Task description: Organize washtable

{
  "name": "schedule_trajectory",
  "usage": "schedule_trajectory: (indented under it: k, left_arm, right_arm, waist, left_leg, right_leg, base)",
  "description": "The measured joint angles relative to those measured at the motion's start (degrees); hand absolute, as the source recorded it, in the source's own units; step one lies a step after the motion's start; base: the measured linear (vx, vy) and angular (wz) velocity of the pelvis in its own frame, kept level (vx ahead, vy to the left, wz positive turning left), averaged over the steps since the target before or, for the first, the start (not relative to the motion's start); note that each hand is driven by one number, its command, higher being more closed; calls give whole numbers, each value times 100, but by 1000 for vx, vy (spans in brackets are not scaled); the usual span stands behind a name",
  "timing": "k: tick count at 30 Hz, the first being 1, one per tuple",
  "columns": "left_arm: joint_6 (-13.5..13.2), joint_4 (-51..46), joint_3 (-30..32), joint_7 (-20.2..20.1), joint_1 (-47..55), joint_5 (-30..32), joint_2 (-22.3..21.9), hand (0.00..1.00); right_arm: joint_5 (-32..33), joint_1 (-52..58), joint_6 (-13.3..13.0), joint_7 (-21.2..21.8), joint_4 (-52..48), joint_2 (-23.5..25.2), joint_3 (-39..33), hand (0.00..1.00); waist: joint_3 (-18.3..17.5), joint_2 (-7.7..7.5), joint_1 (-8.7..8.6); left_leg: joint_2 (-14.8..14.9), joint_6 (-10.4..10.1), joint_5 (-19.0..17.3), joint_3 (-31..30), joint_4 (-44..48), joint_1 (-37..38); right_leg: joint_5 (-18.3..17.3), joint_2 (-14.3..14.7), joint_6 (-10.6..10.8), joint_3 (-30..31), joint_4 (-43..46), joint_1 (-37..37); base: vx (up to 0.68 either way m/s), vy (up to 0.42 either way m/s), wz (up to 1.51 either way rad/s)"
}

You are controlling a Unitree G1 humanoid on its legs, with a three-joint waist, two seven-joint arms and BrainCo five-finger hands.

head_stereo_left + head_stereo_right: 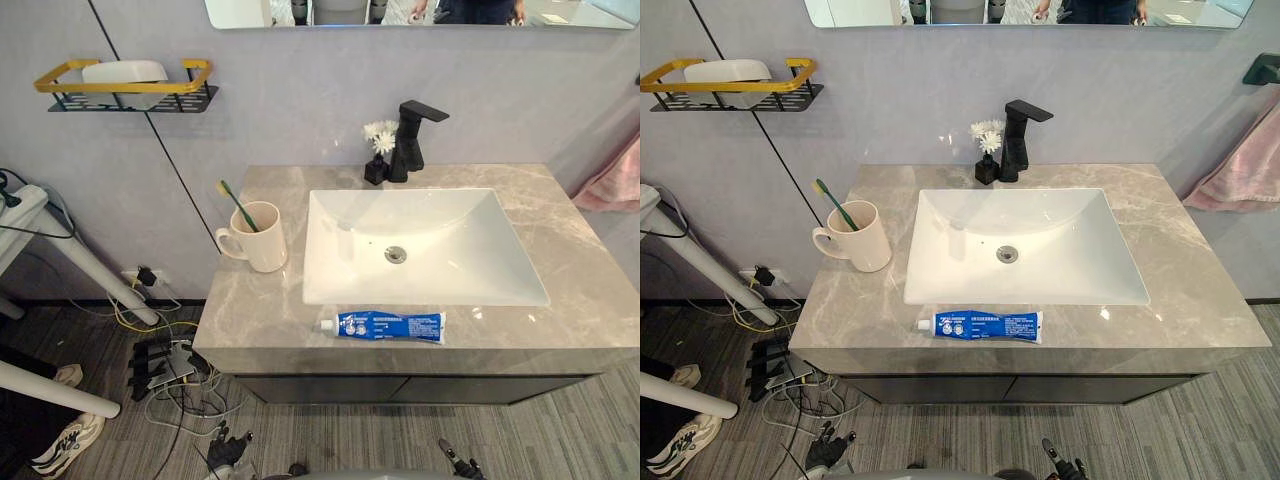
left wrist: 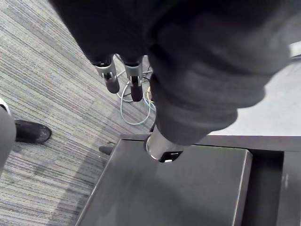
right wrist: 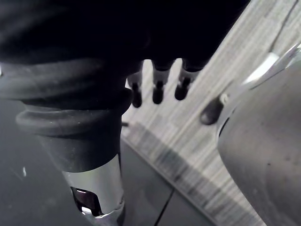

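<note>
One mug [image 1: 262, 245] holding one toothbrush [image 1: 240, 208] and one toothpaste tube [image 1: 390, 326] sat well above the loose, empty left hand [image 2: 112, 80] and right hand [image 3: 158, 92].

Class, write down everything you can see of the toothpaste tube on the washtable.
The toothpaste tube is blue with white print and has a white cap at its left end; it looks like soft plastic. It lies flat on the grey stone-look countertop, parallel to the front edge, just before the white sink, capped, with nothing holding it.

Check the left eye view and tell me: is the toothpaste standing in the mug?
No, the toothpaste lies flat on the counter in front of the sink; the mug holds a toothbrush.
</note>
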Motion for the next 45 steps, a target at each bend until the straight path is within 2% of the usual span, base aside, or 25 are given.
schedule_trajectory:
  k: [8, 9, 13, 19, 24, 32, 38, 40, 42, 45]
  left_arm:
    - [2, 47, 86, 9, -15, -158, -8, 0]
    - [3, 93, 140, 10, -23, -225, 2, 0]
    - [23, 108, 361, 43, 2, -400, -5, 0]
    - [21, 97, 516, 123, -16, -457, 6, 0]
    - [16, 82, 545, 121, -13, -451, -2, 0]
    - [16, 76, 555, 114, 24, -372, -48, 0]
    - [16, 93, 560, 6, 87, -322, -40, 0]
    - [17, 96, 559, -4, 96, -318, -23, 0]
    - [16, 99, 558, -12, 127, -313, 21, 0]
    - [17, 109, 559, -129, 168, -253, 83, 0]
  right_arm:
    - [-338, 6, 8, -1, -140, 10, 70, 0]
    - [-336, 65, 16, 1, -424, 29, 123, 0]
    - [-283, 329, -20, 0, -1812, 41, 54, 0]
    - [-242, 527, -364, -130, -3428, -3, -922, 0]
    - [-337, 581, -477, -408, -3670, -156, -1780, 0]
    - [-731, 601, -623, -917, -4614, -339, -2480, 0]
    - [-1010, 207, -653, -1030, -5300, -887, -2816, 0]
    - [-1041, 7, -672, -1017, -5527, -1254, -2855, 0]
    - [-1130, -258, -704, -971, -5754, -1831, -2802, 0]
    - [-1263, -393, -703, -730, -6017, -2651, -2385, 0]
  waist:
    - [13, -32, 14]
    - [39, -83, 21]
    - [45, -126, 31]
    - [20, -223, 8]
    - [12, -196, -16]
    - [-7, -156, -33]
    - [-29, -178, -39]
    - [-43, -200, -32]
    - [-70, -244, -15]
    - [-134, -296, -8]
  left_leg:
    - [22, -16, -12, 6, 2, -11]
    - [33, -25, -26, 18, 3, -11]
    - [122, -68, -95, 177, 27, -9]
    - [235, -128, -137, 416, 47, 21]
    - [269, -131, -142, 456, 48, 21]
    - [187, -132, -167, 358, 47, -55]
    - [100, -94, -142, 244, 47, -101]
    - [88, -76, -130, 205, 47, -111]
    - [75, -74, -128, 159, 48, -127]
    - [72, -66, -123, 146, 48, -184]
  right_leg:
    - [12, 2, 17, -71, -80, 32]
    - [35, 10, 28, -75, -141, 55]
    - [87, 62, 34, 38, -222, 9]
    - [283, 209, 23, -11, -341, -56]
    - [344, 205, 39, -19, -326, -116]
    - [334, 114, 46, -184, -289, -212]
    - [320, 41, 70, -279, -215, -247]
    - [320, 25, 72, -311, -206, -247]
    - [323, 15, 77, -336, -201, -247]
    - [325, 15, 79, -353, -194, -298]
  base:
    - [0, 0, 0]
    - [9, -29, -7]
    - [26, -41, -21]
    - [32, -58, -22]
    - [-18, -45, -9]
    - [-79, -28, 1]
    - [-19, 0, 8]
    - [6, -15, 10]
    - [13, -20, 7]
    - [3, -14, 3]
